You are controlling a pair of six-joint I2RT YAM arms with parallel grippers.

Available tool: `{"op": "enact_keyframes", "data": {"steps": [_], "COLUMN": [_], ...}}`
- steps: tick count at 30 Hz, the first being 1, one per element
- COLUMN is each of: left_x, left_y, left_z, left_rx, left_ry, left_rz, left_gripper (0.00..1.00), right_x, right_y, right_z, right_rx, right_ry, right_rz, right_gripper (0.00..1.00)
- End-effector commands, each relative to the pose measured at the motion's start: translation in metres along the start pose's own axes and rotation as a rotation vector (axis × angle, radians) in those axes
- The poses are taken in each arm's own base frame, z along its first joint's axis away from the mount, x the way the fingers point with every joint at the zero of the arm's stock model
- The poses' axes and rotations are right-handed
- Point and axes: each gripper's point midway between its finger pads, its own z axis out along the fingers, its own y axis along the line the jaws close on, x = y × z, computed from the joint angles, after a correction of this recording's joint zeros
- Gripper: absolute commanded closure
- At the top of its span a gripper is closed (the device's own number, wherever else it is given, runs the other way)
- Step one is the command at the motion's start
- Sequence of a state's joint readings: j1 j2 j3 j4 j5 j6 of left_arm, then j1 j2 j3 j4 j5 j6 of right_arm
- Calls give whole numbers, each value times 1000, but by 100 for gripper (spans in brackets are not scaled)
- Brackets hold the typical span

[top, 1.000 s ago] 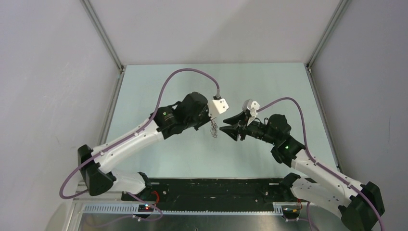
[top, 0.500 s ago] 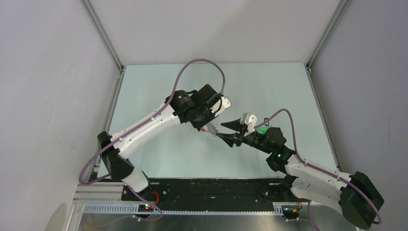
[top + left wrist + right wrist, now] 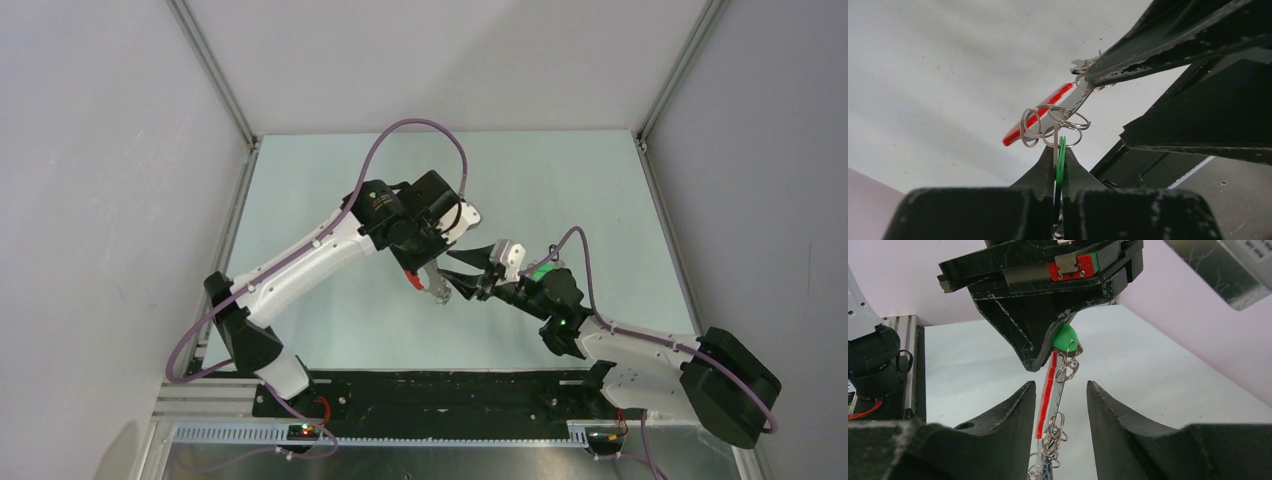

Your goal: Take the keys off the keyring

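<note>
1 green key (image 3: 1064, 337) pinched, L hand (image 3: 1058, 152).

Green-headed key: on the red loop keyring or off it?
On. Left gripper is shut on the green-headed key, and small silver rings at its head link it to the red loop keyring.

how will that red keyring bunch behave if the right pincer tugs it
Probably loose: the keyring is a grey metal clip with a red strip, linked to several loose silver rings, so it should swing and twist rather than resist. Likely light, since the left pincer grips it by one green key. The smooth rings may slip when pinched.
</note>
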State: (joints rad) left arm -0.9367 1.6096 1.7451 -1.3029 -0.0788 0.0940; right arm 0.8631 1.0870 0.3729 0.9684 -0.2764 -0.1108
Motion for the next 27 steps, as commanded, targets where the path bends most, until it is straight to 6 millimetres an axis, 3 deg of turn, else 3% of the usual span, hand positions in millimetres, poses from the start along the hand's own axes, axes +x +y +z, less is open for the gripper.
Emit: {"op": "enact_keyframes", "data": {"steps": [1, 12, 13, 16, 19, 21, 27], "left_x": [-11, -15, -26, -18, -16, -14, -11], "left_y": [-11, -19, -20, -23, -22, -18, -8], "left_z": [-13, -13, -12, -15, -16, -16, -17], "left_rx": [61, 108, 110, 128, 127, 115, 119], "left_ry": [-46, -52, -95, -65, -63, -60, -60], "left_rz": [-17, -20, -21, -19, -21, -31, -66], "left_gripper": [100, 100, 100, 100, 100, 100, 100], "right_x": [-32, -30, -29, -29, -26, -23, -20], "right_y": [-4, -1, -1, -4, -5, -6, -3], "right_z": [11, 20, 21, 21, 20, 17, 5], "right_rx": [13, 7, 8, 26, 33, 43, 39], "right_ry": [-117, -121, -119, -119, -97, -73, -20], "right_rz": [-40, -22, -21, -18, -14, -11, -14], "right_gripper": [54, 59, 61, 70, 90, 97, 100]}}
